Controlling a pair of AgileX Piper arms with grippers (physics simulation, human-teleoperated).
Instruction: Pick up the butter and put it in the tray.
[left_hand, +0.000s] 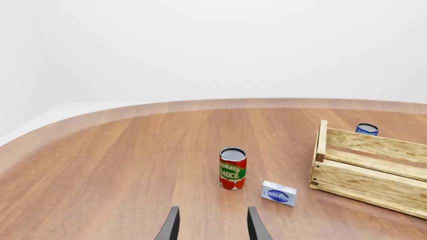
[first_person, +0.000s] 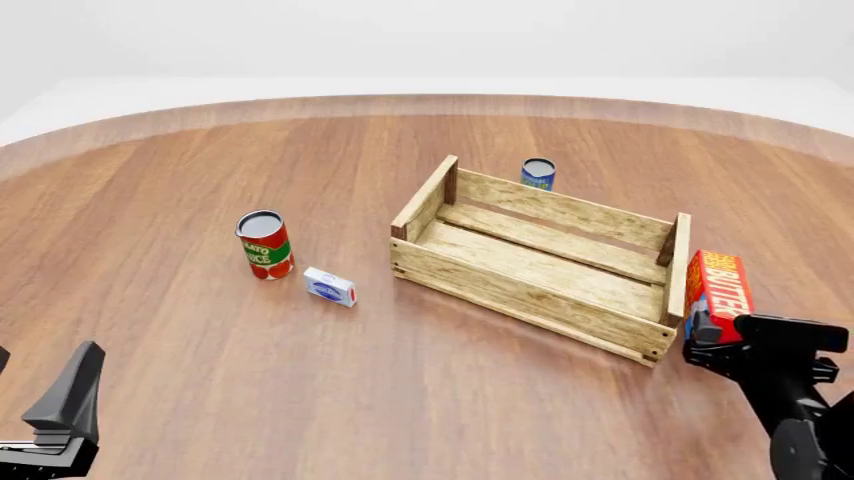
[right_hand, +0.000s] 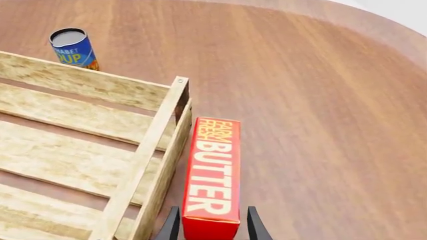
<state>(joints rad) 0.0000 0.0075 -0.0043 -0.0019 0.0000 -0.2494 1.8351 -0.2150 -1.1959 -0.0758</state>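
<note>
The wooden table (first_person: 200, 330) is the biggest thing and carries all the others. On it stands the tray (first_person: 541, 262), a crate of light slats with light end walls; it lies at an angle in the middle-right of the front view and nothing lies inside it.

The butter (first_person: 717, 287) is outside the tray, just beside its right end wall. In the right wrist view the carton is on its long side, with the lettered face up, and runs along that end wall; whether it touches the wall is not clear.

The right gripper (right_hand: 210, 225) has its two fingers (right_hand: 171, 227) on both sides of the near end of the butter, close against it. The carton is between them, but the pictures do not show for sure if they already press on it.

The left gripper (left_hand: 212, 225) is low at the front left, well apart from all objects. Its fingers are spread, with only bare table between them.

Left of the tray stands a tomato sauce can (first_person: 264, 245). Behind the tray's far wall stands a blue can (first_person: 538, 173). The small white-and-blue box (first_person: 330, 287) lies near the sauce can, between it and the tray.
</note>
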